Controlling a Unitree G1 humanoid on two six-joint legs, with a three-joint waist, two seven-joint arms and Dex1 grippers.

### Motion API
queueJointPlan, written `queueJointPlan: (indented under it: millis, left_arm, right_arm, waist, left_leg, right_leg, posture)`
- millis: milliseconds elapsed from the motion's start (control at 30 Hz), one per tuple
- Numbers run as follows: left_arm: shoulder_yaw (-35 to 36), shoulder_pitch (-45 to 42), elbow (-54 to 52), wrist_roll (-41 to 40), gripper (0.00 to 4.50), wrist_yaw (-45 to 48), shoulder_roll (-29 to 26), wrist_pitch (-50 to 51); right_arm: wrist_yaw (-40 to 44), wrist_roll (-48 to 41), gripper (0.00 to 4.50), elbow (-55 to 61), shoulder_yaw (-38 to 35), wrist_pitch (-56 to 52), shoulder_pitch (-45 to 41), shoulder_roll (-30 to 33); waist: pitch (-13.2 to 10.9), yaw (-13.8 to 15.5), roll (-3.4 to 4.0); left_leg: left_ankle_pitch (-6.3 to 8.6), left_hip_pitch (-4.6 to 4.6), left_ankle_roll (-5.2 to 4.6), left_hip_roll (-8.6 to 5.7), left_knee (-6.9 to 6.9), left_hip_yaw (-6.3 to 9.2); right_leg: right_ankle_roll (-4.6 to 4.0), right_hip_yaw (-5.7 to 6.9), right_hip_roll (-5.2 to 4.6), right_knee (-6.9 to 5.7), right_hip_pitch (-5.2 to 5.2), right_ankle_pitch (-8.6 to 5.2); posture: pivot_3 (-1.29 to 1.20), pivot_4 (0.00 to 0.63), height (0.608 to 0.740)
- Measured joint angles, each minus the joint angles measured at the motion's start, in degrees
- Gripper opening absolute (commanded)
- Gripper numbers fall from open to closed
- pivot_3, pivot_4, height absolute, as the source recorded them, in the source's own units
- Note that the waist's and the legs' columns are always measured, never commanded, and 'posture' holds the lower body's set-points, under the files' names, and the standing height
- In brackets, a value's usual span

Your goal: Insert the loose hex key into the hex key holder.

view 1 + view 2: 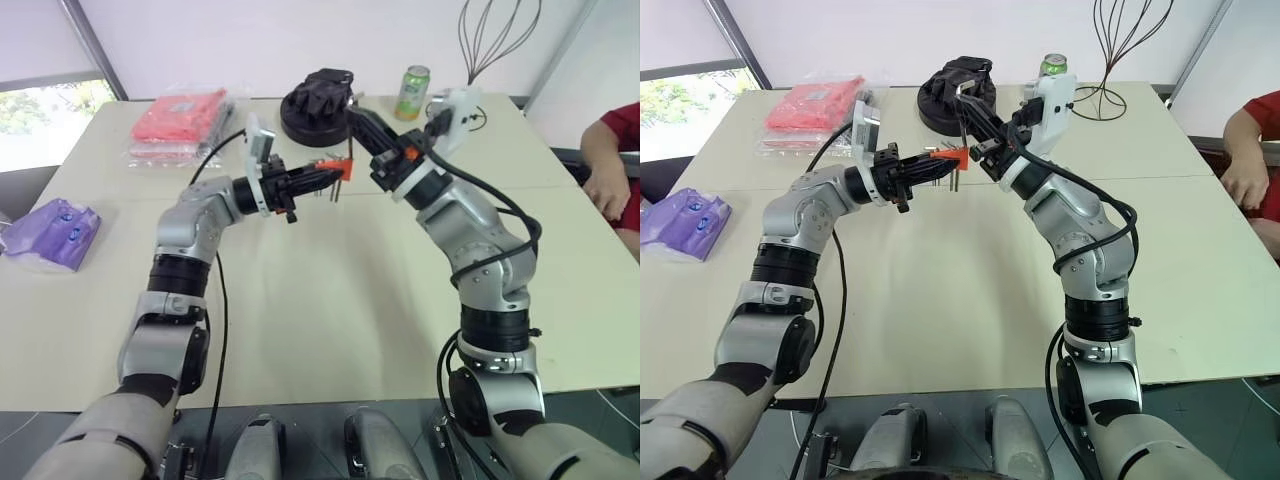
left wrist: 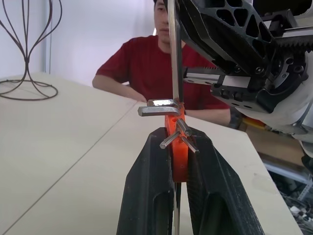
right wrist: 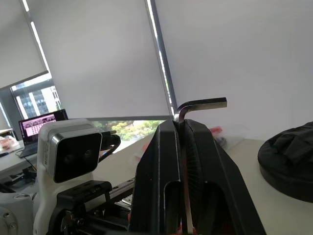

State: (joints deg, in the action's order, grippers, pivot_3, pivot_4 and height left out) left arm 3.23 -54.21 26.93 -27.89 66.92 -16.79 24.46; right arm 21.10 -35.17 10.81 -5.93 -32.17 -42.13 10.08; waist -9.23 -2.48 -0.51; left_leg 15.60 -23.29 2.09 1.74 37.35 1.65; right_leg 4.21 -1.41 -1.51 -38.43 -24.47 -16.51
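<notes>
Packets: a purple packet (image 1: 55, 232) lies at the counter's far left edge, and a red packet in clear plastic (image 1: 180, 122) sits at the back left.
Counter: pale beige counter (image 1: 330, 300), bare in the middle below both arms.
Left gripper: the left gripper (image 1: 322, 175) is raised above the counter and points toward the right; its black fingers (image 2: 151, 196) are clamped on the hex key holder.
Hex key holder: the small orange-red hex key holder (image 2: 176, 152) stands upright between the left fingers, held in the air over the counter's middle (several short metal keys stick out of it, two lying crosswise at its top).
Loose hex key: the loose hex key (image 3: 200, 104) is pinched in the right fingers, its long shaft running down between them and its short bent end jutting out sideways above the fingertips; in the left wrist view the shaft stands upright, right at the holder's top edge, though I cannot tell whether it has entered a slot.
Right gripper: the right gripper (image 1: 975, 118) is raised, angled up and leftward just beside the holder, its fingers (image 3: 161, 186) closed narrow on the key.
Background: a black round object (image 1: 318, 105) and a green can (image 1: 411, 93) stand at the back.
Person: a person in a red shirt (image 1: 620, 160) sits at the right edge.
</notes>
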Motion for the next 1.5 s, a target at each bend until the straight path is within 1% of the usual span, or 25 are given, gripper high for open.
queueJointPlan:
  millis: [300,567,733,900,1033,1200,1500]
  left_arm:
    - [-0.19,0.00,-0.14,-0.03,0.00,0.39,0.08,0.34]
    - [-0.36,0.11,-3.00,-0.33,0.00,1.61,-0.62,0.59]
    - [-0.18,0.12,-3.00,-0.33,0.00,1.22,-0.63,1.02]
    - [-0.13,1.42,-2.98,-0.31,0.00,0.64,-0.54,1.02]
    - [0.60,2.69,-2.87,-1.08,0.00,-1.00,0.24,1.62]
    - [2.70,2.64,-2.88,-3.11,0.00,-2.95,1.94,1.64]
    - [2.95,2.52,-5.24,-5.53,0.00,-4.70,4.49,3.87]
  right_arm:
    - [0.70,0.18,0.04,-0.16,0.06,0.90,0.59,-0.02]
    - [1.39,1.39,0.04,-5.47,-0.04,1.97,0.61,0.24]
    - [1.72,1.43,0.04,-5.64,-0.05,2.51,0.59,0.31]
    - [1.20,1.14,0.04,-5.64,-0.63,2.48,-1.12,0.57]
    - [-0.88,-1.62,0.04,-5.00,-4.00,2.00,-4.00,0.13]
    - [-3.73,-6.59,0.04,-4.03,-5.95,-0.11,-4.09,-1.88]
    - [-6.13,-8.41,0.04,-2.25,-5.38,-0.71,-3.64,-3.71]
  waist:
    - [0.00,0.01,0.00]
    - [0.00,0.00,0.00]
    - [0.00,0.00,0.00]
    - [0.00,-0.05,0.00]
    - [0.00,0.05,0.00]
    - [0.00,0.07,0.00]
    - [0.00,-0.03,0.00]
  left_leg:
    - [0.00,0.00,0.00,0.00,0.00,-0.01]
    - [-0.04,0.00,0.07,0.00,0.00,-0.01]
    - [-0.03,0.00,0.06,0.00,0.00,-0.01]
    - [-0.04,0.01,0.06,0.01,0.00,-0.01]
    - [-0.04,-0.01,0.07,0.01,0.01,0.00]
    - [-0.03,-0.01,0.06,0.01,0.02,-0.01]
    - [-0.04,0.00,0.07,0.01,0.01,0.00]
  right_leg:
    - [0.00,0.00,0.00,0.00,0.00,0.00]
    - [0.00,0.00,0.00,0.00,0.00,0.00]
    - [0.00,0.00,0.00,0.00,0.00,0.00]
    - [0.00,0.00,0.00,-0.01,0.00,0.00]
    - [0.00,0.00,-0.02,-0.01,0.00,0.00]
    - [0.00,0.00,-0.03,-0.01,0.00,0.00]
    - [0.00,0.00,-0.01,-0.03,0.00,0.00]
  posture:
    - [0.00,0.150,0.740]
    - [0.00,0.150,0.740]
    - [0.00,0.150,0.740]
    - [0.00,0.150,0.740]
    - [0.00,0.150,0.740]
    - [0.00,0.150,0.740]
    - [0.00,0.150,0.740]
